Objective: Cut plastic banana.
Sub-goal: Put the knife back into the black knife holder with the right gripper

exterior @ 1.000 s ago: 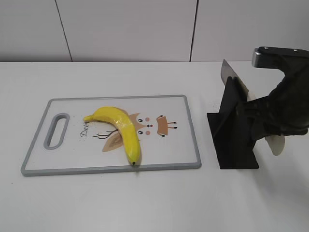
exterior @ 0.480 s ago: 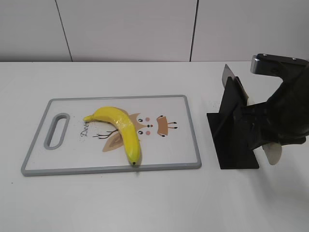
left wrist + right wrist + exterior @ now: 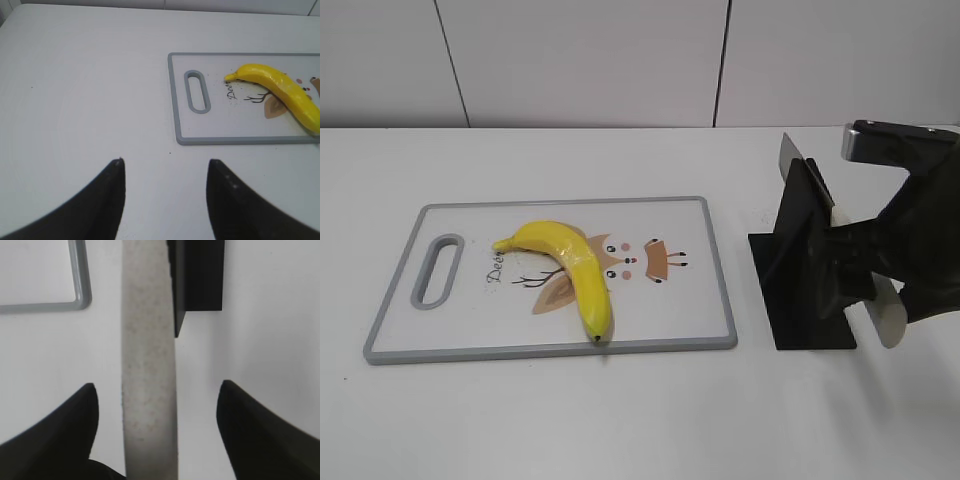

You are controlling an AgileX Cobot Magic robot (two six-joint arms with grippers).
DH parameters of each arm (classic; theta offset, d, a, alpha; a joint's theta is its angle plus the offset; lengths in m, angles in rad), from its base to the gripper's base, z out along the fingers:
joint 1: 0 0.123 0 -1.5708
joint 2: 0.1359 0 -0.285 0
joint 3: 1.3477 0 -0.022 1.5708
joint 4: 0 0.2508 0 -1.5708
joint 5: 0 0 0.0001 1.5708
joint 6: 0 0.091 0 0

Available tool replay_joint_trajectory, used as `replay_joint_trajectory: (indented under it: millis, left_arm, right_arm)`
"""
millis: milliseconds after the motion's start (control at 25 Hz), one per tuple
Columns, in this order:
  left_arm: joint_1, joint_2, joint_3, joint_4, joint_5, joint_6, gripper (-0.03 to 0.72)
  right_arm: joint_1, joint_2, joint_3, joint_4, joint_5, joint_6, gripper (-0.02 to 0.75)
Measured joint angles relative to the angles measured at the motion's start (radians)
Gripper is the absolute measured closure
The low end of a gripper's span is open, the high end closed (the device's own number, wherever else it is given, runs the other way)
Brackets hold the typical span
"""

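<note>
The plastic banana (image 3: 570,265) lies curved on the grey-rimmed cutting board (image 3: 690,300), dark tip towards the front edge; it also shows in the left wrist view (image 3: 280,90). A knife with a pale handle (image 3: 149,390) and a grey blade (image 3: 790,150) rests in a black stand (image 3: 805,290) to the right of the board. My right gripper (image 3: 157,384) is open, with the handle between its fingers and gaps on both sides. My left gripper (image 3: 165,160) is open and empty over bare table, left of the board, and out of the exterior view.
The white table (image 3: 620,420) stretches around the board. The board's handle slot (image 3: 197,91) faces my left gripper. A corner of the board (image 3: 80,295) and the stand (image 3: 200,275) show ahead of my right gripper. A wall stands behind the table.
My right arm has shifted slightly right and down along the knife handle. The banana, the board and the stand have not moved.
</note>
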Motion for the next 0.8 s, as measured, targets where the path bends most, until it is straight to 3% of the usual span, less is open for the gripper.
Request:
replay_joint_trajectory:
  millis: [400, 800]
  left_arm:
    - [0.000, 0.000, 0.000, 0.000, -0.001, 0.000, 0.200]
    - [0.000, 0.000, 0.000, 0.000, -0.001, 0.000, 0.208]
  right_arm:
    - [0.000, -0.310, -0.087, -0.016, 0.100, -0.107, 0.127]
    - [0.000, -0.762, -0.023, -0.058, 0.128, -0.360, 0.148]
